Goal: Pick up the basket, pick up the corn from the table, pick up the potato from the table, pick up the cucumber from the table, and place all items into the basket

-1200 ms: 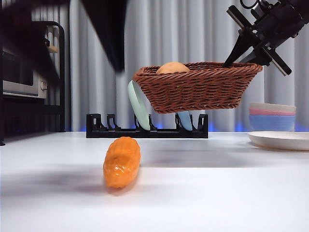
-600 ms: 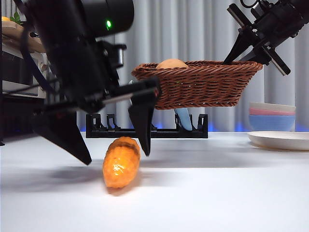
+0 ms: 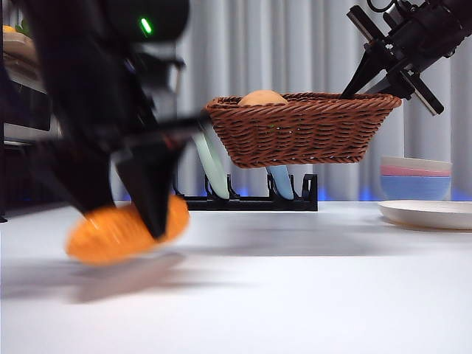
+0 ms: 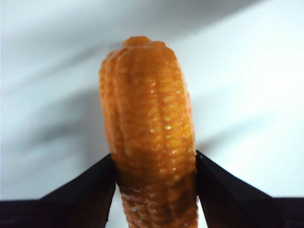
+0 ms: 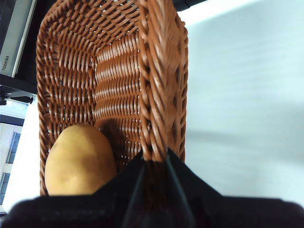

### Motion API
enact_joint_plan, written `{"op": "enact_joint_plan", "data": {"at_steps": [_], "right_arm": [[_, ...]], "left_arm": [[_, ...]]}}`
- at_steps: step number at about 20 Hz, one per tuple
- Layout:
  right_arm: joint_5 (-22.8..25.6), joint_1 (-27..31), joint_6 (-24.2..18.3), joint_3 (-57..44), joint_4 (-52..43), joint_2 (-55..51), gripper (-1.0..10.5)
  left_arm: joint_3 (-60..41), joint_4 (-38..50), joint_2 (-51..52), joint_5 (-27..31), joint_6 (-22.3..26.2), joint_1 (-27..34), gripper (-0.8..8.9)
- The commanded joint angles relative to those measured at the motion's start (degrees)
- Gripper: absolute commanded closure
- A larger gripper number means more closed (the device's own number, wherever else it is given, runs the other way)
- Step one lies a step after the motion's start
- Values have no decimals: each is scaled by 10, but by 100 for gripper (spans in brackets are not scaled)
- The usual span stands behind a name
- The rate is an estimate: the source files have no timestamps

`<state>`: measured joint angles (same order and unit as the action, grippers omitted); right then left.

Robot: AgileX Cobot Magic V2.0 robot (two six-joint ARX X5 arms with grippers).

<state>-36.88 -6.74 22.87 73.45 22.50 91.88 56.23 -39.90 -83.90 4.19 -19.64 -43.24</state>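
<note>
Corn [image 4: 149, 137]: glossy orange ridged ear, clamped between the two black jaws of the left gripper [image 4: 154, 178], one jaw pressed against each side. In the front view the ear [image 3: 122, 232] is seen blurred at the lower left of the frame, just above the white table [image 3: 310, 287], with its shadow cast on the surface below; the left gripper [image 3: 133, 221] and its dark arm fill the upper left.

Basket [image 3: 302, 129]: brown woven wicker, held clear of the table in the upper middle of the front frame. Its braided rim [image 5: 156, 90] is pinched by the right gripper [image 5: 154, 164], jaws closed on the wall at one end; in the front view that gripper [image 3: 383, 77] is seen at the upper right, at the basket's right-hand rim.

Potato [image 5: 80, 161]: smooth tan oval, lying inside the basket at the lower left of the right wrist frame; its top [image 3: 262, 98] shows above the rim in the front view.

Cucumber: not made out in any view.

Background, front view: black dish rack [image 3: 243, 199] with pale plates behind the basket; stacked bowls [image 3: 417, 177] and a white plate [image 3: 428, 214] at the right edge.
</note>
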Motion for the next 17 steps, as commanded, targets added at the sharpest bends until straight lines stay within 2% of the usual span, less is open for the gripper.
{"op": "enact_joint_plan", "data": {"at_steps": [1, 4, 7, 10, 13, 17], "right_arm": [[-5, -3, 2, 3, -8, 1, 958], [-2, -19, -4, 3, 1, 1, 958], [-3, -54, -5, 3, 7, 1, 958], [0, -96, -5, 3, 7, 1, 958], [28, -137, -5, 3, 7, 1, 958], [29, -159, -4, 3, 14, 1, 958]], "left_arm": [[-3, -45, 100, -2, 18, 0, 822], [8, -59, 252, -15, -1, 0, 821], [59, -20, 301, -11, -2, 16, 822], [130, 16, 244, -14, 29, 41, 822], [203, 17, 127, -14, 71, 48, 822], [276, 15, -11, -12, 109, 80, 822]]}}
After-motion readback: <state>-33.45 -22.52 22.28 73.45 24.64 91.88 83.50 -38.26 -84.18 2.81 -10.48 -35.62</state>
